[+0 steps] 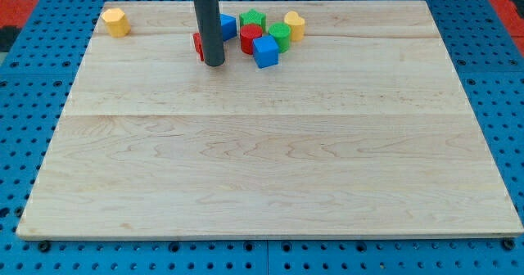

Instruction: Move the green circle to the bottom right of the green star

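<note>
The green circle [280,35] sits in a cluster near the view's top centre, just right of a red block [250,38] and above a blue cube [265,51]. The green star [253,19] lies up and to the left of the circle, close to it. My tip [214,63] rests on the board left of the cluster, right next to a partly hidden red block [198,46]. The rod covers part of another blue block [228,26].
A yellow block [295,24] touches the cluster's right side, beside the green circle. Another yellow block [116,21] stands alone near the board's top left corner. The wooden board [262,169] is ringed by a blue perforated table.
</note>
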Available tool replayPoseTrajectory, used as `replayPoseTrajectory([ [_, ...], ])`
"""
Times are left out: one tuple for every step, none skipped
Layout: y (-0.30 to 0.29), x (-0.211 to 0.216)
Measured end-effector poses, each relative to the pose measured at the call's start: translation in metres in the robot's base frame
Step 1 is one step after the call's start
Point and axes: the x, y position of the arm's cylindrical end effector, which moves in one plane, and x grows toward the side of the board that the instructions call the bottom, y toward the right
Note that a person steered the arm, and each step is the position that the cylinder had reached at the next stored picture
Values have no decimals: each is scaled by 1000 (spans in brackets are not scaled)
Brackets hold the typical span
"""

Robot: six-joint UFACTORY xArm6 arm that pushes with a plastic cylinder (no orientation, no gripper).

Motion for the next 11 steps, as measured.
replayPoseTrajectory([
  [0,0],
  [26,19],
  [111,32],
  [197,-14],
  [248,-86],
  [205,-121],
  [138,-122],
  [78,-132],
  [27,-135],
  [48,-119],
  [51,-95],
])
